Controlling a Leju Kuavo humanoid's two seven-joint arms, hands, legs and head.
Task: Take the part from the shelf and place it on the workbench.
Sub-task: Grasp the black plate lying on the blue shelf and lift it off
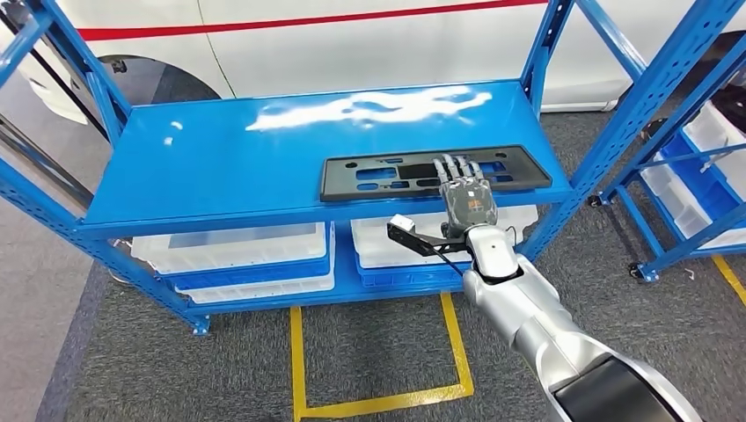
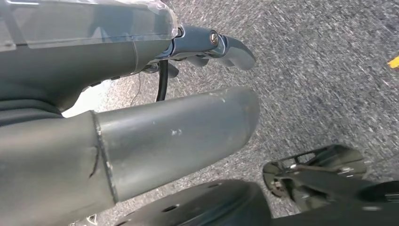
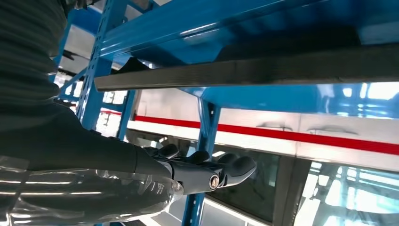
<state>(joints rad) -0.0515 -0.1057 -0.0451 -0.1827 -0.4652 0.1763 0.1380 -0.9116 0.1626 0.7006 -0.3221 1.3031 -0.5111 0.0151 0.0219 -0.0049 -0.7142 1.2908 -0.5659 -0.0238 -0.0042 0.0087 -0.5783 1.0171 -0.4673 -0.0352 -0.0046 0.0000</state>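
Head view: the blue shelf [image 1: 220, 167] stands on grey carpet [image 1: 378, 352], with a white vehicle bearing a red stripe [image 1: 308, 21] behind it. The part [image 1: 387, 176] — a long, flat black plastic panel with rectangular cut-outs — lies flat on the shelf's upper deck, toward its front right edge.

The right robot hand [image 1: 464, 189] reaches over the front lip of the deck with its fingers [image 1: 450, 167] stretched out flat and slightly apart, lying across the right half of the part. Fingers extended, nothing clasped; whether they press on the part or hover just above it cannot be told. In the right wrist view the fingers [image 3: 226, 167] sit below the shelf edge, straight, with no object between them.

Left robot hand [image 2: 207, 44]: seen in the left wrist view, above the carpet, holding nothing; how far its fingers are curled cannot be told.

Lower deck of the shelf: two white bins [image 1: 229, 251] on blue trays, side by side. A yellow floor marking [image 1: 378, 400] lies in front of the shelf. A second blue rack [image 1: 695, 176] with white bins stands to the right.
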